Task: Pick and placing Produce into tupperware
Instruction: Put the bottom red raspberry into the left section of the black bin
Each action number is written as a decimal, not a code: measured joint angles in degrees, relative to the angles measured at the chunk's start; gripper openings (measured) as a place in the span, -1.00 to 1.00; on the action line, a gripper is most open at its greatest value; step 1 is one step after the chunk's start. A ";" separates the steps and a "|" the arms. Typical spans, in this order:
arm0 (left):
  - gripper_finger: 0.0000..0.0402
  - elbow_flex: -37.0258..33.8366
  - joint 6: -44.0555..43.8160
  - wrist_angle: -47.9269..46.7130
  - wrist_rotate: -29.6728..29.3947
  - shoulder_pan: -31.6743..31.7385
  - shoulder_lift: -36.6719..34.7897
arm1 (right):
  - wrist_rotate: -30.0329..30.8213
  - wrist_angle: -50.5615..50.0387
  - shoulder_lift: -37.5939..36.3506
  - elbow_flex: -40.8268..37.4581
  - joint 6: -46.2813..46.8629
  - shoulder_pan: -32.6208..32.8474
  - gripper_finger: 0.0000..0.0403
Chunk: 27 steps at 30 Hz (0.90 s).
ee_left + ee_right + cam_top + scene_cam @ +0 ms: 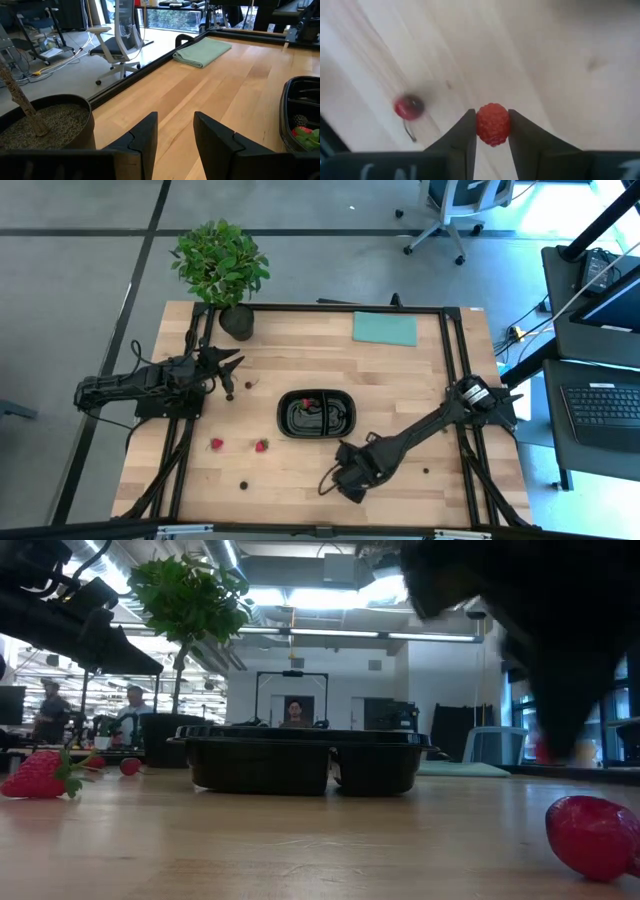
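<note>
The right hand [492, 131] is closed narrowly on a red raspberry [493, 123], pinched between its two fingers as the right wrist view shows; in the high view this hand [352, 477] sits low at the near edge of the surface [420, 370], just near and slightly right of the tupperware [316, 413]. So the move ahead, as I judge it, turns on one relation: the tray lies a short way to the far side of the loaded hand, its long axis running left to right, and the right arm is clearly the nearer one. The tray's left compartment already holds a red piece with green. The left hand [228, 370] waits well to the left near the potted plant [222, 265], its fingers [142, 142] a narrow gap apart and holding nothing. Two strawberries [216, 444] lie on the surface left of the tray, with dark berries [242, 481] scattered nearer. A small red cherry-like piece [409, 107] lies beside the held berry, blurred. In the low view the right arm blocks much of the right side, so the grip is not readable there, and the tray's contents are hidden behind its wall.
</note>
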 joint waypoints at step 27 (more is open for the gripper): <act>-0.40 0.00 0.00 0.00 0.00 0.01 0.00 | 8.52 17.51 9.54 10.49 -33.94 -19.44 -0.54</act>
